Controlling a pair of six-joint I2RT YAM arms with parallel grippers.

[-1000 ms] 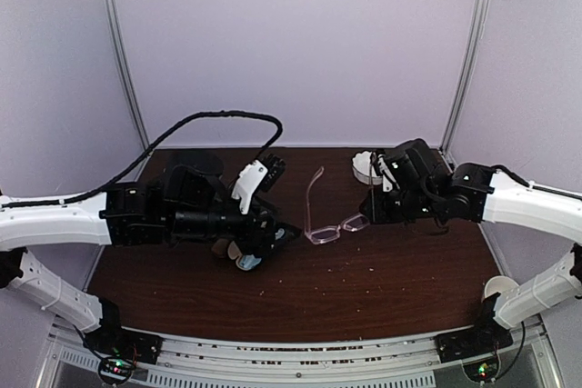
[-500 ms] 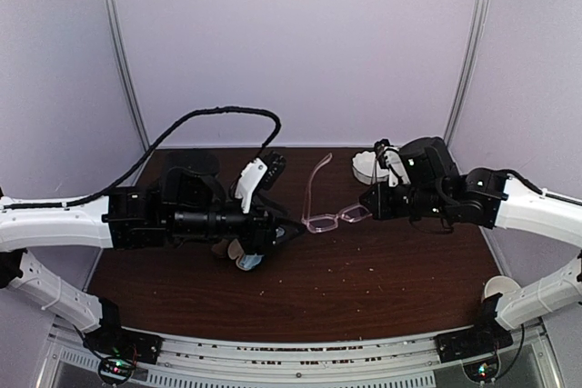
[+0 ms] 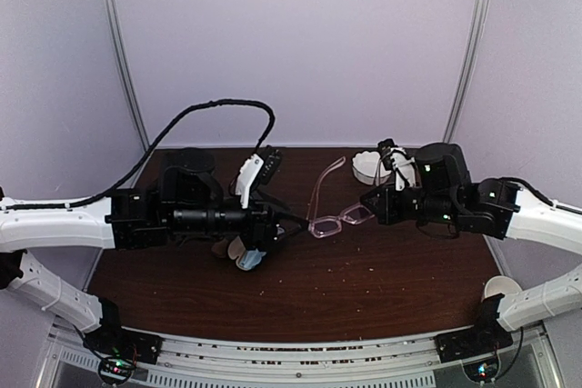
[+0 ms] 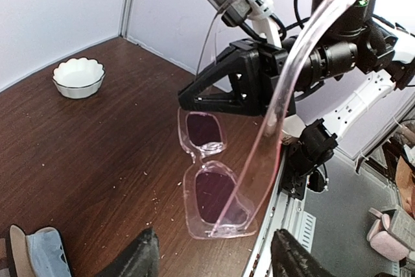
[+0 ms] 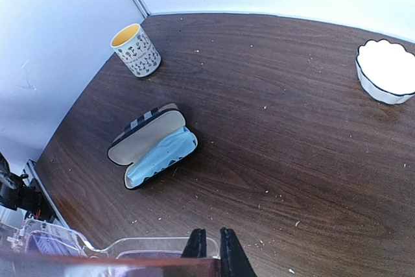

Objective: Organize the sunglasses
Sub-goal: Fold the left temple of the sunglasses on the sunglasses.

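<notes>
With right fingers (image 3: 371,207) clenched on one lens end, holds the glasses (image 3: 329,224) aloft over the middle of the counter (image 3: 364,288), nearer the far edge. Shows them slightly higher than a second ago, temple swung rightward, with left fingers (image 3: 289,223) spread wide at the free end: probably readies a temple fold. Keeps the front bar running left-right, the open temple pointing up toward the far edge.
</notes>
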